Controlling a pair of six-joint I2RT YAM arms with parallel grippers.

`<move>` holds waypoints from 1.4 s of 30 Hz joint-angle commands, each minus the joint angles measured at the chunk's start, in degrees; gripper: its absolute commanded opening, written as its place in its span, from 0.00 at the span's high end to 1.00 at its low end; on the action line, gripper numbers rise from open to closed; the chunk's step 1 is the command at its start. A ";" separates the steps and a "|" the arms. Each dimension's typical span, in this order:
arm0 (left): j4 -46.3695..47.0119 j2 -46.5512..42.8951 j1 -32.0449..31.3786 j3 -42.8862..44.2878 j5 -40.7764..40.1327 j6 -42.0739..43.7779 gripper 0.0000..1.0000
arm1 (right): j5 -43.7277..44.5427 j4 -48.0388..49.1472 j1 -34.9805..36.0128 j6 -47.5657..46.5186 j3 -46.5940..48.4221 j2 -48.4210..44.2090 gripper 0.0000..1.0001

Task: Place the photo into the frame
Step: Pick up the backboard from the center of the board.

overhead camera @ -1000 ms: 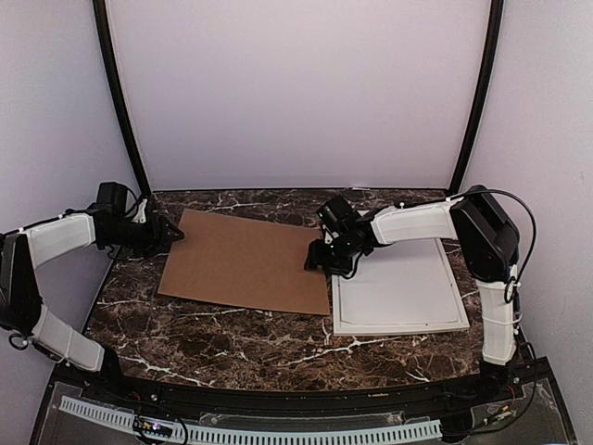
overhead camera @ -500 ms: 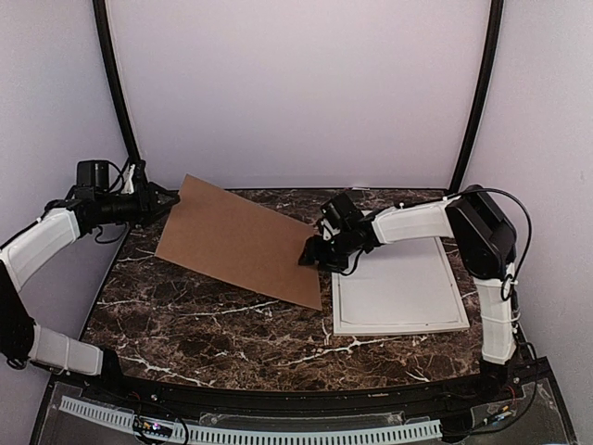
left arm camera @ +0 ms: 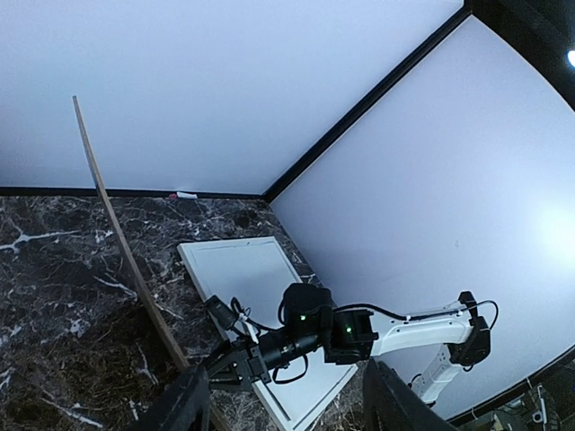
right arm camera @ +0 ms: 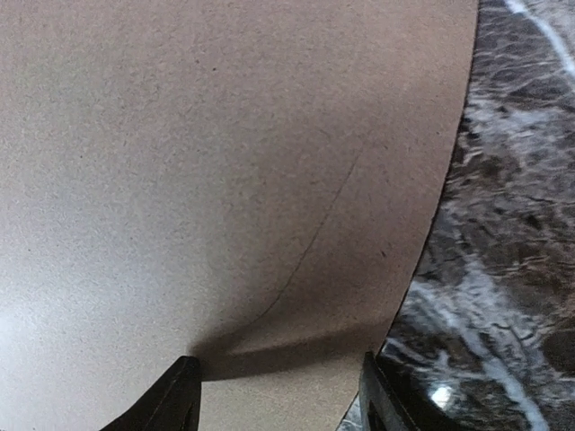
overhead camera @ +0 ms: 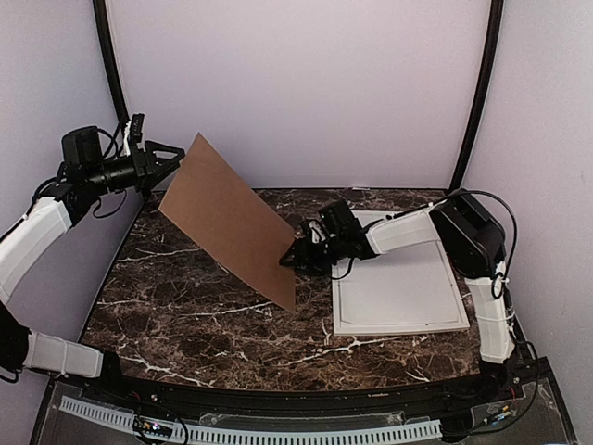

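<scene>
- Top view: the board (overhead camera: pixel 232 222) stands steeply tilted over the table (overhead camera: pixel 185 320). Its high edge is at the left pincer (overhead camera: pixel 174 159) and its low edge at the right pincer (overhead camera: pixel 289 260). Propped like this between the two arms, it is probably meant to be turned over or laid in the frame.
- The left arm is raised high, with its forearm well above the table and pointing inward. The right arm stretches low across the frame (overhead camera: pixel 398 287), its wrist near the surface.
- The frame lies flat on the right of the table, just beside the board's low edge. The photo cannot be made out in any view, so where it is cannot be told.
- Left wrist view: the board (left arm camera: pixel 117 233) is seen edge-on, its near end meeting one finger (left arm camera: pixel 190 400). The jaws stand apart, so that finger seems to prop the board rather than pinch it. The right pincer (left arm camera: pixel 225 364) comes in from over the frame (left arm camera: pixel 238 269).
- Right wrist view: the board's face (right arm camera: pixel 225 162), faintly creased, fills the picture. The fingers (right arm camera: pixel 184 395) stand apart against it and are not closed on an edge. A strip of table (right arm camera: pixel 512 224) shows to the right.
</scene>
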 commanded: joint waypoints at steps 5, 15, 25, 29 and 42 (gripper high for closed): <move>-3.35 5.31 -6.20 4.94 4.68 -4.45 0.40 | -11.08 7.25 6.81 1.69 -0.64 2.75 0.39; -12.19 8.67 -7.58 12.72 -0.58 0.92 0.40 | -9.57 5.22 6.69 0.70 0.01 1.91 0.39; -27.50 10.68 -9.63 19.71 -9.42 10.26 0.47 | -9.20 5.24 6.40 1.24 0.11 2.50 0.40; -30.88 11.62 -9.99 21.01 -11.58 11.50 0.53 | -8.98 5.14 6.21 1.24 -0.22 2.51 0.40; -38.34 14.45 -10.31 25.22 -13.24 13.62 0.64 | -8.66 5.68 6.12 1.50 -0.98 2.72 0.41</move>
